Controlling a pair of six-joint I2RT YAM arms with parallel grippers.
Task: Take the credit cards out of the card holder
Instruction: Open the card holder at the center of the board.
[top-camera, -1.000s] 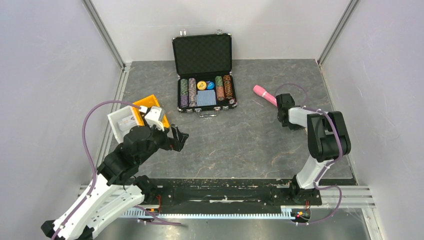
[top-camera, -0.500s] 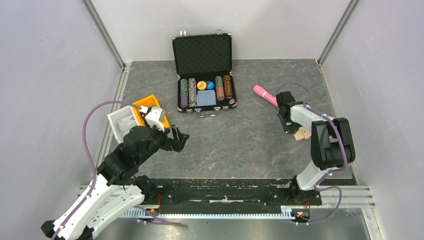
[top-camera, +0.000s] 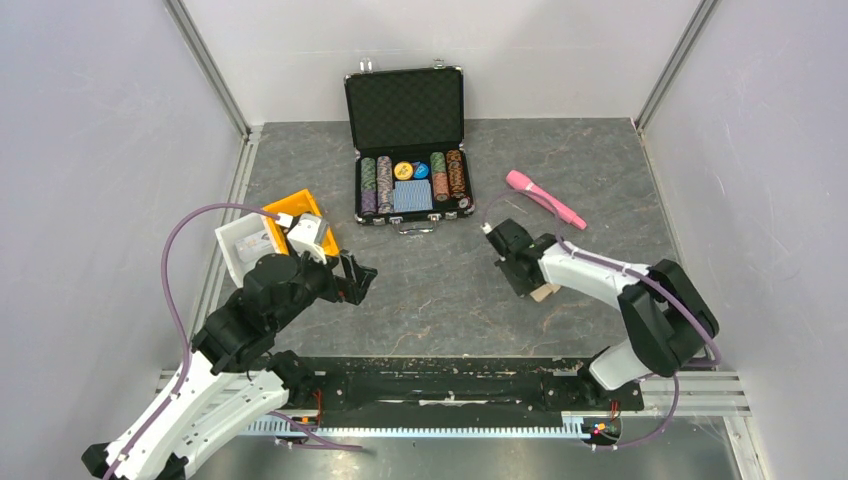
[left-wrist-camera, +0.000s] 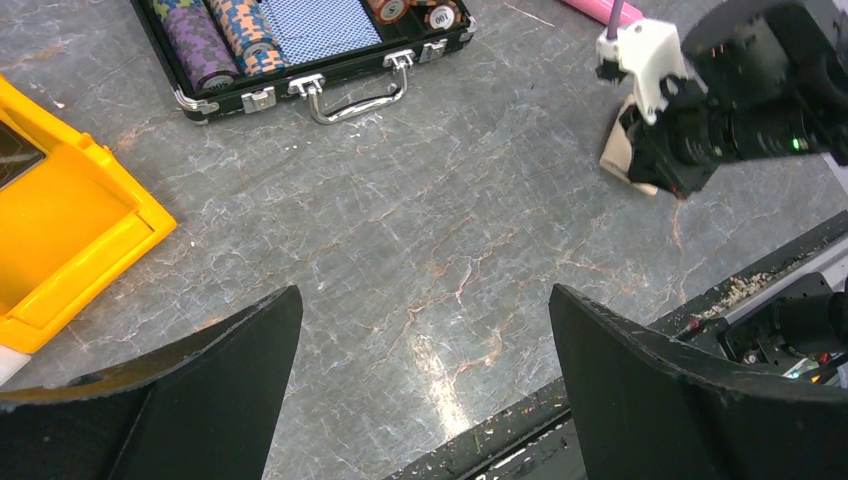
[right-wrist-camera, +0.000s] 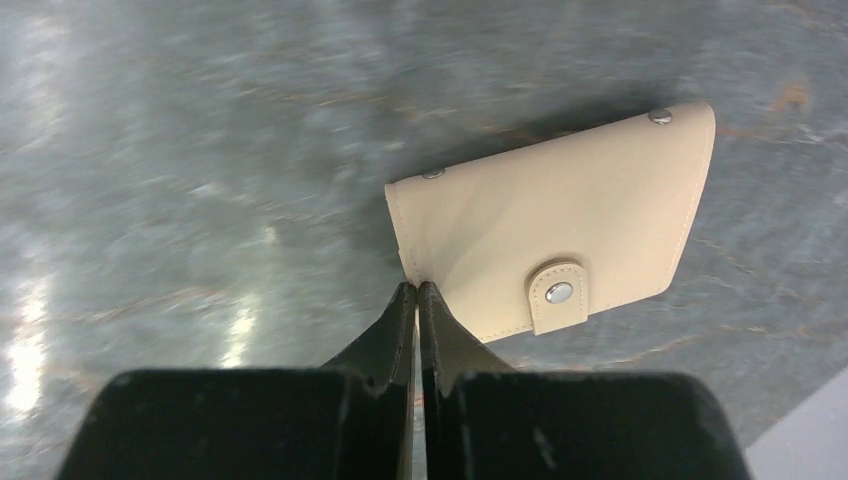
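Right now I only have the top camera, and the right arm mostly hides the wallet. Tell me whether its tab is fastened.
Observer: Fastened. On the right wrist camera the wallet is folded shut, with its tab snapped down.
Operator: Give me the right gripper's hold.
Observer: The right gripper is shut. Its tips appear to pinch the wallet's near edge beside a corner, away from the tab.
Operator: Report the left gripper.
Observer: On its own wrist camera the left gripper is wide open, with only bare table between its fingers.
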